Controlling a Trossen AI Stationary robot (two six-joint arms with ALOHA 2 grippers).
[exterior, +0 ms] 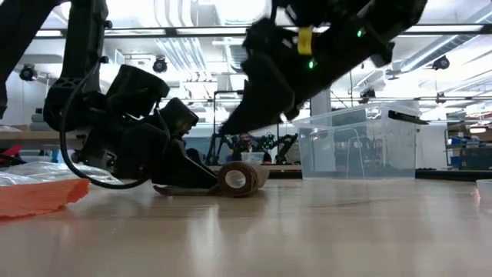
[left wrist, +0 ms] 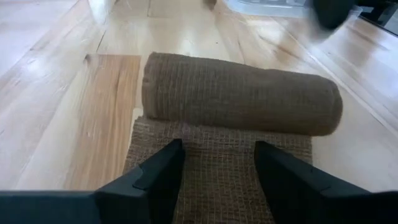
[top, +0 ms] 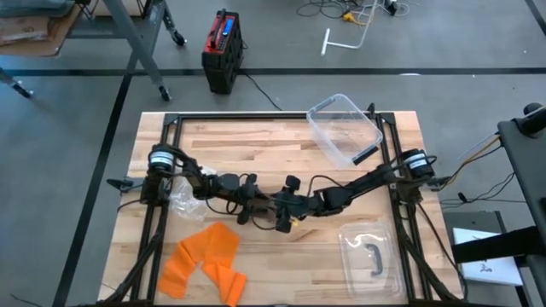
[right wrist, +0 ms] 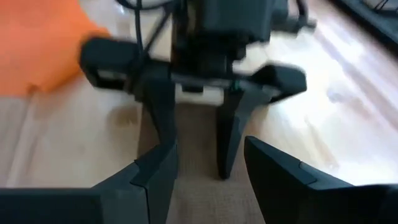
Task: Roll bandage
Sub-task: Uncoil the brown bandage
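The wooden table (top: 281,145) carries everything, and I place the things relative to the brown bandage (left wrist: 239,93), which lies near the middle of the table, partly rolled, with its flat unrolled end spread on the wood. Beyond the bandage, toward the far right corner, a clear plastic bin (top: 343,128) stands. On the near left side of the bandage an orange cloth (top: 205,260) lies, and on the near right side a clear lid (top: 368,256) with a dark handle. The left gripper (left wrist: 217,168) is just beside the roll, its fingers apart and resting down on the flat end. The right gripper (right wrist: 205,180) is above the bandage from the other side, fingers apart, holding nothing.
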